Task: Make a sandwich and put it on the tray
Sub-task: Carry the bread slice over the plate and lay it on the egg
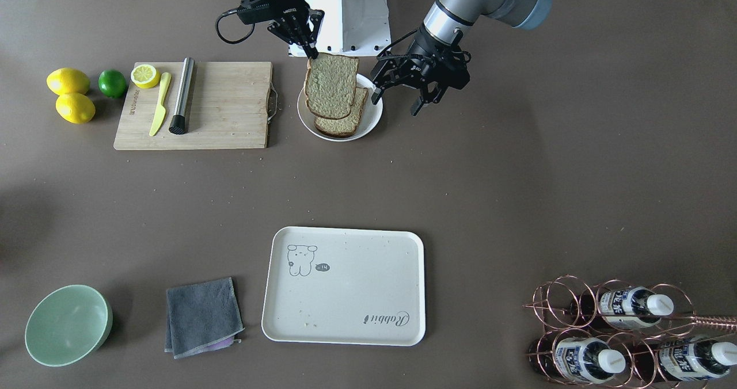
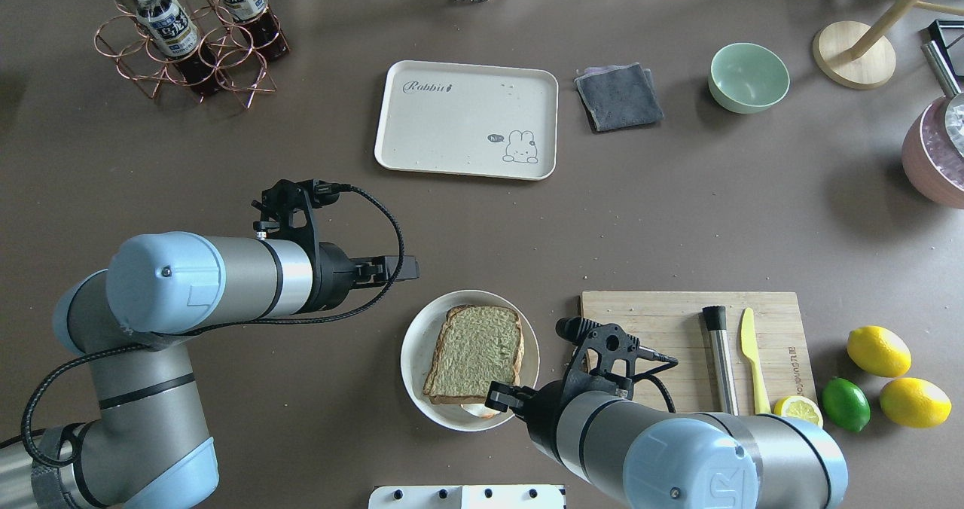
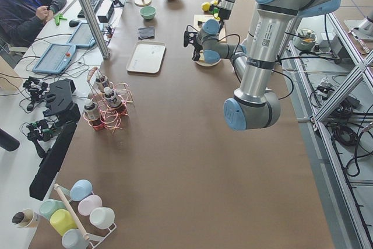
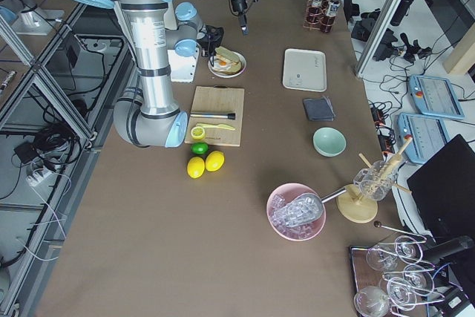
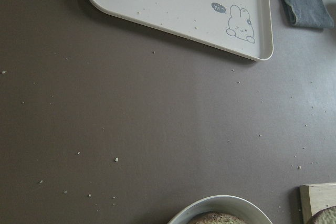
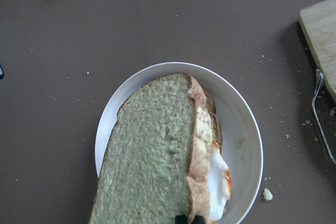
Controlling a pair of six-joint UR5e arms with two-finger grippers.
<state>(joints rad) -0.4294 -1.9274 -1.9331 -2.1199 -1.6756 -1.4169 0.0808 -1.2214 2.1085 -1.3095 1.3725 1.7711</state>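
My right gripper is shut on the rear edge of the top bread slice and holds it tilted over the round white plate. In the right wrist view the held slice covers most of the fried egg, which lies on the lower slice on the plate. My left gripper is open and empty beside the plate. The cream tray lies bare in mid-table; it also shows in the overhead view and the left wrist view.
A wooden cutting board beside the plate holds a yellow knife, a steel rod and a lemon half. Lemons and a lime lie beyond it. A green bowl, grey cloth and bottle rack flank the tray.
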